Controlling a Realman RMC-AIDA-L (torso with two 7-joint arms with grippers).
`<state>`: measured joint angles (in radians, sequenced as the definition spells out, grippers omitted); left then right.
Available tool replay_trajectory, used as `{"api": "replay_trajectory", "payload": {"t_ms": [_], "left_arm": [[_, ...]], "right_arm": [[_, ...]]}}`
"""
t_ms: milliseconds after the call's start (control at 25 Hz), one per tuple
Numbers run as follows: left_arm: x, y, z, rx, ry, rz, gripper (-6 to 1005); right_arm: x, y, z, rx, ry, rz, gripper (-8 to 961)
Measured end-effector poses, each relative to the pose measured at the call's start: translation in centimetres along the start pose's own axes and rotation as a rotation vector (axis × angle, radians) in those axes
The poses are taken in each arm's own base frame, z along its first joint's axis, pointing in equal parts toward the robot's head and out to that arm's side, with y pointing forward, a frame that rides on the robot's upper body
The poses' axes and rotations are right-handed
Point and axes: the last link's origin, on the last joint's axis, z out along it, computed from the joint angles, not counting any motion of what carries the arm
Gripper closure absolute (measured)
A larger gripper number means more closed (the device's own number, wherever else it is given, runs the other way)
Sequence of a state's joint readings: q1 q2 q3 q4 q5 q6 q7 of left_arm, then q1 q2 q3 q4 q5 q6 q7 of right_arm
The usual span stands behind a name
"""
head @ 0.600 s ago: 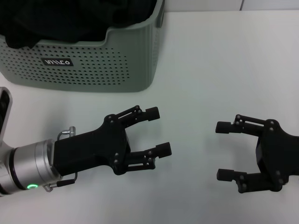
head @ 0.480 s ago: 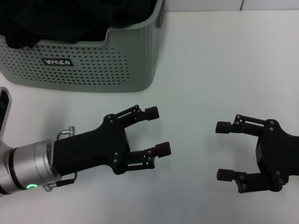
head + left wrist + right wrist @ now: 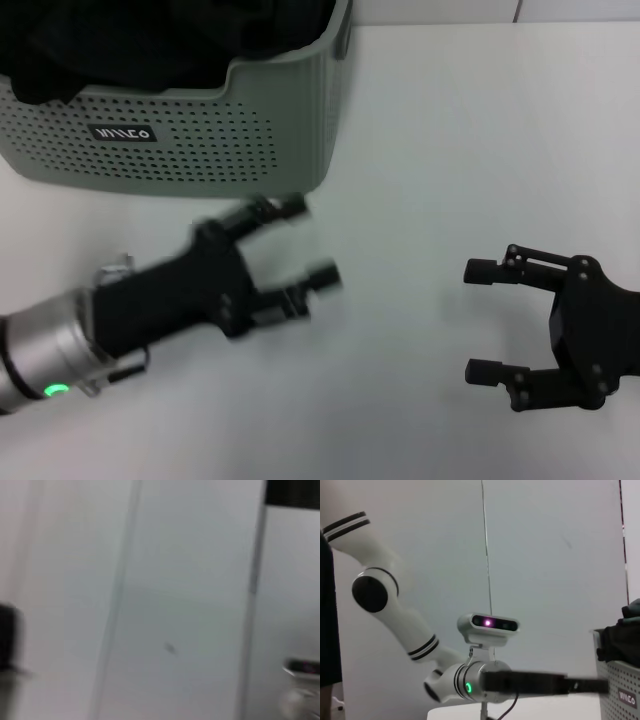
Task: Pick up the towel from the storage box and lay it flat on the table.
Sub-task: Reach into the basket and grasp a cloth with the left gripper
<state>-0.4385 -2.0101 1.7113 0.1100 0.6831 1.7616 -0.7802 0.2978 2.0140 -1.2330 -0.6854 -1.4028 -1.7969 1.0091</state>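
Stage of task: early, with nothing lifted yet. Towel not picked out with certainty; no green or mustard face seen, only dark cloth (image 3: 150,40) heaped inside the storage box (image 3: 200,130) and rising over its rim. Judged to lie somewhere in that heap, in the box at the far left of the tabletop (image 3: 450,130). Same heap glimpsed over the box corner in the right wrist view.

Left pincer (image 3: 312,240): jaws spread wide, nothing between them, held over the tabletop just before the box's near wall, tips aimed toward the box's right corner. Not inside the box and apart from the cloth.

Right pincer (image 3: 476,322): likewise spread and empty, parked low on the right, well apart from the box.

Left to do, as judged: reach over the rim, take hold of the towel, carry it out, spread it flat on the bare white surface to the right of the box.

Surroundings: small black label (image 3: 122,132) on the near wall of the box. Nothing legible in the left wrist view.

Hindrances, as judged: tall perforated near wall between left pincer and cloth; dark cloths bunched together, so risk of seizing the wrong piece or several at once.
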Motion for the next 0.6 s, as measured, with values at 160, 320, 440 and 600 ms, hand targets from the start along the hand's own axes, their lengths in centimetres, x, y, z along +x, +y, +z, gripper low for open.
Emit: {"api": "replay_trajectory", "payload": {"t_ms": [160,320,440,600], "left_arm": [[1.5,-1.5,-2.1,0.228,0.167,0.049,142],[3.5,-3.1,-3.6,0.382,0.325,0.047,145],[5.1,-4.4,-3.9,0.438,0.433,0.011,148],[6.3,-5.9,-3.4,0.456,0.495,-0.041,152]], "right_arm": [[0.2,0.2,-0.2,0.009,-0.003,0.009,102],[0.4,0.4,-0.2,0.014,-0.007,0.023,103],[0.4,0.3,-0.2,0.014,-0.01,0.024,103],[0.5,0.4,-0.1,0.014,-0.013,0.025,102]]}}
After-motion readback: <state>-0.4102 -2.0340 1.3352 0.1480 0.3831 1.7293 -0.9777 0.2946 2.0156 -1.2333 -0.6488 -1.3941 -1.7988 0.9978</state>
